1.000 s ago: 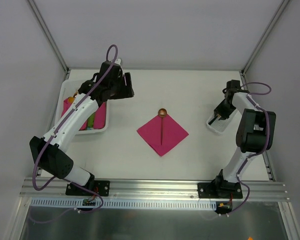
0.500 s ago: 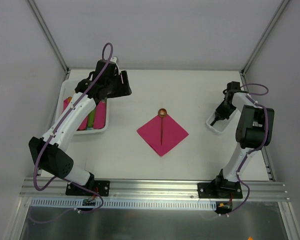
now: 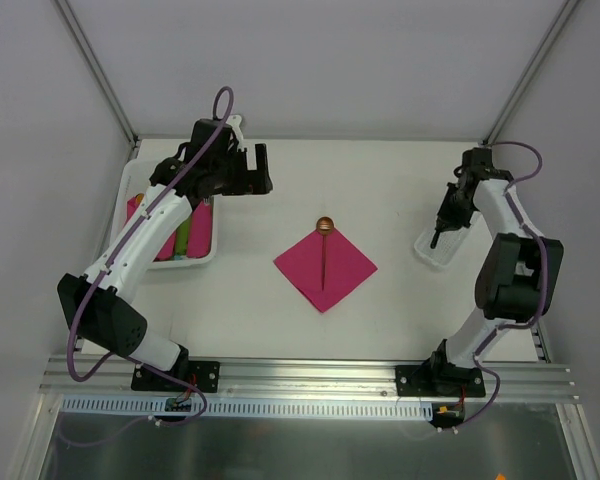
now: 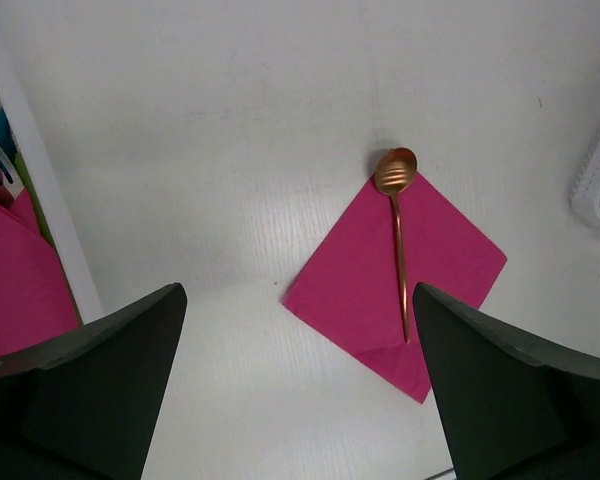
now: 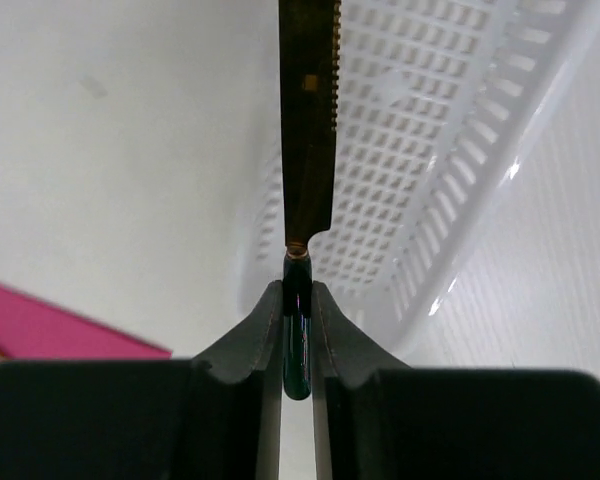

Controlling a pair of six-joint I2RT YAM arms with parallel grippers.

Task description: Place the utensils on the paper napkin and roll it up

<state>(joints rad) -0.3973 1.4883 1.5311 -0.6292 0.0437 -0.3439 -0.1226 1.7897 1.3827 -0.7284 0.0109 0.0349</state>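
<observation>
The magenta paper napkin (image 3: 326,266) lies as a diamond at the table's middle, also in the left wrist view (image 4: 380,290). A gold-copper spoon (image 3: 324,246) lies along its middle, bowl (image 4: 395,170) just past the far corner. My right gripper (image 3: 438,236) hangs over the white basket (image 3: 430,254), shut (image 5: 297,305) on the dark end of a knife whose gold-copper serrated blade (image 5: 308,120) points away. My left gripper (image 3: 261,170) is open and empty (image 4: 300,400), high above the table, left of and beyond the napkin.
A white tray (image 3: 202,258) at the left holds pink napkin bundles and a green one; its rim shows in the left wrist view (image 4: 50,210). The mesh basket (image 5: 450,150) sits near the right wall. Frame posts stand at the back corners.
My right gripper has risen and shifted a little toward the back over the basket, with the knife in it. My left gripper has opened wider. Napkin and spoon have not moved.
</observation>
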